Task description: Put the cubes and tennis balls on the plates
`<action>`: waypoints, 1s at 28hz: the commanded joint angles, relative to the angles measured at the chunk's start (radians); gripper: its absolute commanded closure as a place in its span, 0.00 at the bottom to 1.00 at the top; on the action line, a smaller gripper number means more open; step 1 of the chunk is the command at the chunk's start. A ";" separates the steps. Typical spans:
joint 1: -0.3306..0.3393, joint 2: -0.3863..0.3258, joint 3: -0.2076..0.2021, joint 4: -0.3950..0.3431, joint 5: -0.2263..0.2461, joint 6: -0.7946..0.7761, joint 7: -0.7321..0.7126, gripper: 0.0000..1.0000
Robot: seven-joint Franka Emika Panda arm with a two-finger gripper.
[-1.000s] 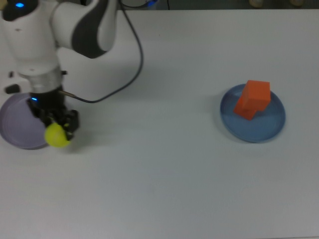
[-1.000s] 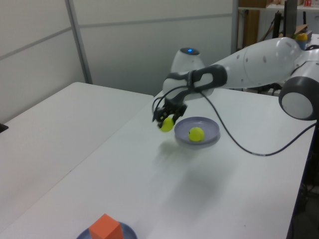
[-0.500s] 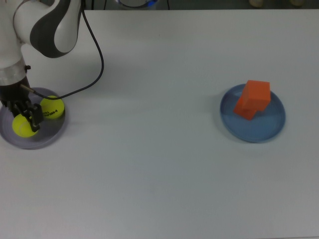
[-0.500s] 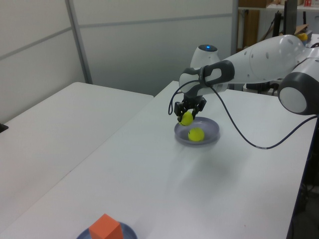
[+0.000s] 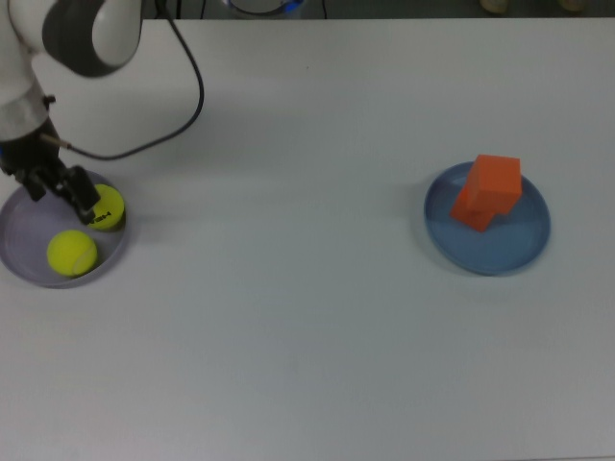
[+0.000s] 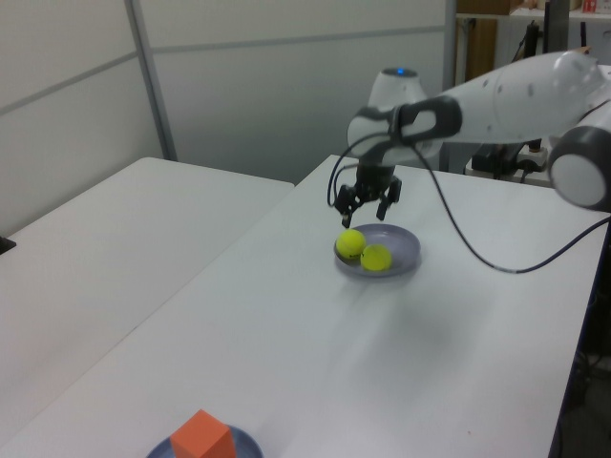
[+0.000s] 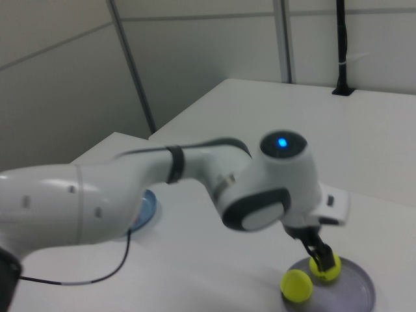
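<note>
Your jaws [image 6: 367, 197] hang apart and empty just above the lavender plate [image 5: 21, 259], with both tennis balls [image 5: 73, 253] lying in it: in the top view, 1 at 5 o'clock from the jaws, the lettered 1 [image 5: 106, 206] below the finger at 3 o'clock. The 2 orange cubes [image 5: 488, 192] sit stacked on the blue plate [image 5: 514, 252], well apart at 3 o'clock across bare surface [image 5: 288, 317]. I judge nothing is left to carry, so lift straight up to avoid nudging the lettered ball.

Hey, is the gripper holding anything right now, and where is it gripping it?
Nothing. The gripper is open above the purple plate, and both tennis balls lie on it.
</note>
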 commanded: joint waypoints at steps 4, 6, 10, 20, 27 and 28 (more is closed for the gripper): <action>0.079 -0.186 0.006 -0.035 -0.093 -0.222 0.053 0.00; 0.076 -0.243 0.058 -0.037 -0.117 -0.276 0.088 0.00; 0.064 -0.307 0.129 -0.037 -0.179 -0.333 0.145 0.00; -0.007 -0.407 0.338 -0.037 -0.275 -0.370 0.255 0.00; -0.004 -0.425 0.347 -0.038 -0.285 -0.388 0.269 0.00; -0.004 -0.427 0.347 -0.038 -0.285 -0.388 0.268 0.00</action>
